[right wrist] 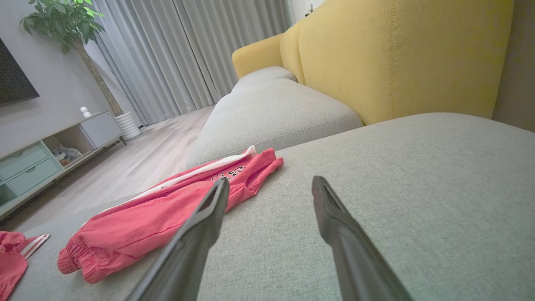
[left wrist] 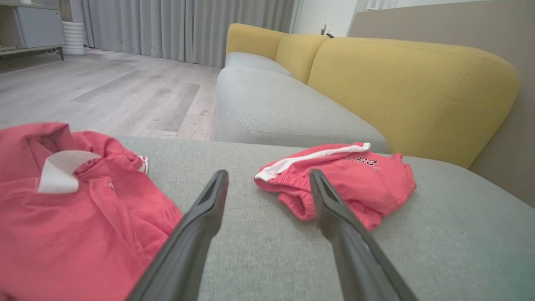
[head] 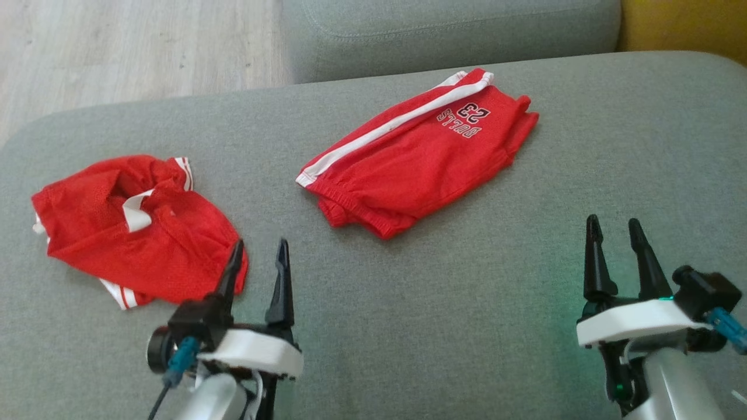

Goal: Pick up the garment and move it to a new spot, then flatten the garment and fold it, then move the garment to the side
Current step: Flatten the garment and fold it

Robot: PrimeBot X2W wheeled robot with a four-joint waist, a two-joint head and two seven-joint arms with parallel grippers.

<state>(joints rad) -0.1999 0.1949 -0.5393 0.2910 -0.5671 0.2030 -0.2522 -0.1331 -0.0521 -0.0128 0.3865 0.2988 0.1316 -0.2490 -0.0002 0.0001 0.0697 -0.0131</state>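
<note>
Two red garments lie on the grey sofa cushion (head: 443, 303). Folded red shorts (head: 417, 151) with a white side stripe and "BULLS 23" print rest at the centre back; they also appear in the left wrist view (left wrist: 355, 175) and right wrist view (right wrist: 167, 213). A crumpled red jersey (head: 140, 230) with white trim lies at the left, large in the left wrist view (left wrist: 75, 209). My left gripper (head: 258, 259) hovers open just right of the jersey's near edge, holding nothing. My right gripper (head: 615, 233) stands open at the lower right, well apart from the shorts.
A second grey seat cushion (head: 455, 29) adjoins at the back, with yellow backrests (left wrist: 409, 88) along the right side. Wooden floor (head: 134, 46) lies beyond the cushion's far-left edge. A TV cabinet (right wrist: 50, 154), plant and curtains stand across the room.
</note>
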